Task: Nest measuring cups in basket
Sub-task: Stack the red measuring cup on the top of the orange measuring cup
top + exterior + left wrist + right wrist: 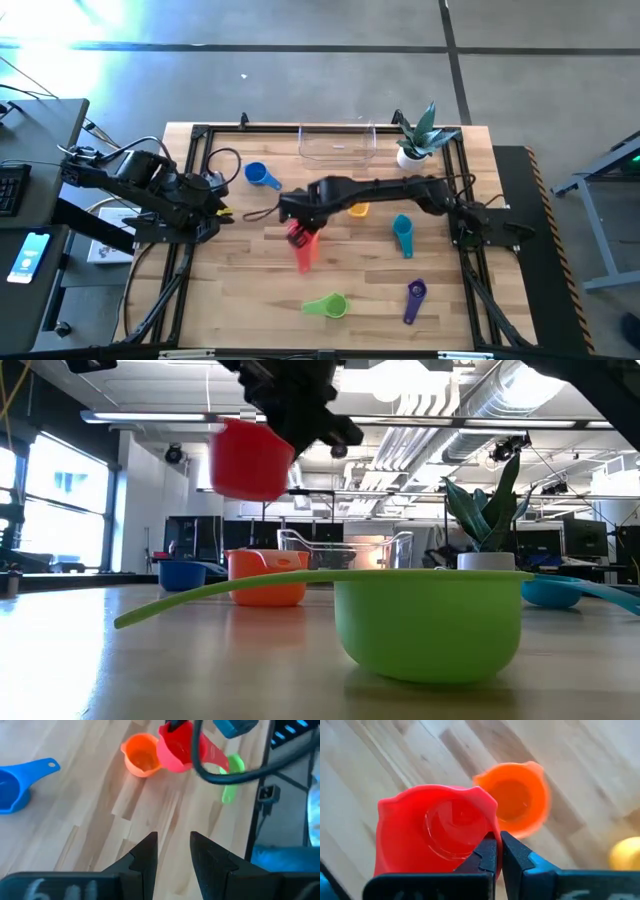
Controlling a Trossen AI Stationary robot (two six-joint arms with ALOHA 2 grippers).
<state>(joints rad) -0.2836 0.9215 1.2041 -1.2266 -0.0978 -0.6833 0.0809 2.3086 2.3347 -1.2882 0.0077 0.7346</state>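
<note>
A: What is seen nearest the front edge of the table (250, 290)?

B: The green cup (428, 622) is set closest to the front, upright, its long handle stretched out flat. The purple cup (415, 296) is laid just beside it, toward the right arm's side.

A: And what is held?

B: The red cup (302, 243) is carried above the wood by the right gripper (499, 851), whose fingers are pressed together on the cup's rim. From table height the cup (250, 458) is seen hanging clear of the surface, tilted. The orange cup (514, 800) is seen just beyond and below it, standing on the table.

A: Where are the other cups found?

B: The teal cup (402, 233) is placed right of the centre, the yellow cup (358, 210) is partly hidden under the right arm, and the blue cup (261, 176) is set farther back on the left.

A: How is the left gripper (173, 851) kept?

B: It is parked at the table's left edge with its fingers spread apart, nothing gripped between them.

A: And the basket (337, 143)?

B: It is stood at the far edge, in the middle, with no cup seen inside. A potted plant (416, 135) is placed just beside it on the right.
</note>
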